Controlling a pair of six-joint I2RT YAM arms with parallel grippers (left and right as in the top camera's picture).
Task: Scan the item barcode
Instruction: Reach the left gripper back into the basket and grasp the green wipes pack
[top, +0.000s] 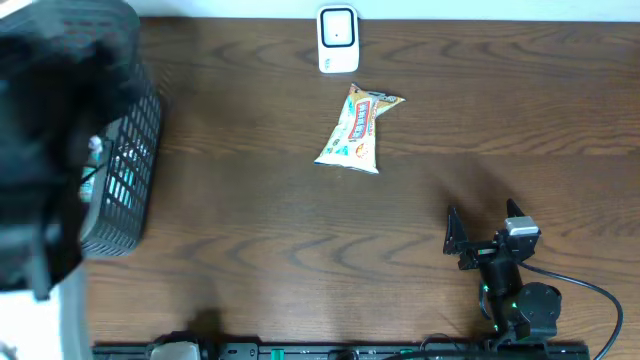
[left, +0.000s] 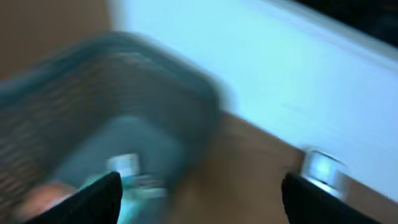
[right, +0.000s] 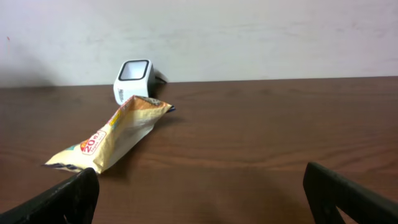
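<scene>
1. The brown wooden table (top: 250, 220) lies under both pincers. A pale wall runs along its far edge, ahead of them.
2. The dark mesh basket (top: 135, 170) sits well off to the left of the right pincer. The left arm shows from above only as a large dark blur over it.
3. The left pincer (left: 202, 205) hangs above the basket. Its two fingers are spread wide with nothing between them. Just below and ahead of it, a pale item (left: 127, 168) lies inside the basket, too blurred to name.
4. The right pincer (top: 483, 225) is low over the table, its fingers fully apart and empty.
5. The snack packet (top: 358, 130) lies flat on the table, ahead of the right pincer and to its left, well apart from the fingers.
6. The white scanner (top: 337, 40) stands just past the packet's far end, farther from the right pincer, near the wall.
</scene>
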